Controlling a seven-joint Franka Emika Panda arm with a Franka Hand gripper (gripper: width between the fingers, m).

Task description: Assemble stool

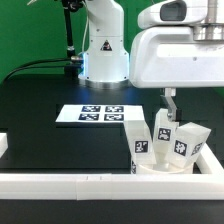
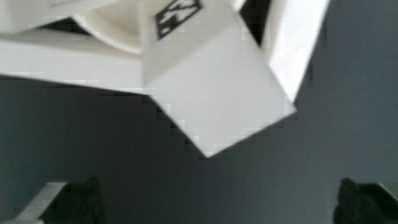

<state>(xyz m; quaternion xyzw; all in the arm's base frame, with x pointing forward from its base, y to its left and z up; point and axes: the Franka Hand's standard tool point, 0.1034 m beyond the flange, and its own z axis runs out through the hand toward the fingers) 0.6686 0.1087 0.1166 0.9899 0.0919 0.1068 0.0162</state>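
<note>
Robotics lab test cell, black bench (image 1: 40,95) edged by white border rails (image 1: 70,183), marker board (image 1: 96,115) with printed tags beyond the jaws, white robot arm base (image 1: 103,45), green backdrop (image 1: 25,30), cabling (image 1: 45,62).

A black table (image 1: 40,95) fills the scene – green backdrop (image 1: 30,30) behind, white border rails (image 1: 60,183) along its front edge.

The legs (image 1: 160,140) look like smooth matt white plastic, each with a printed black-and-white tag. The table (image 1: 40,105) is matt black. The marker board (image 1: 97,114) looks thin, flat and papery. The arm's white shell (image 1: 175,55) is glossy.
</note>
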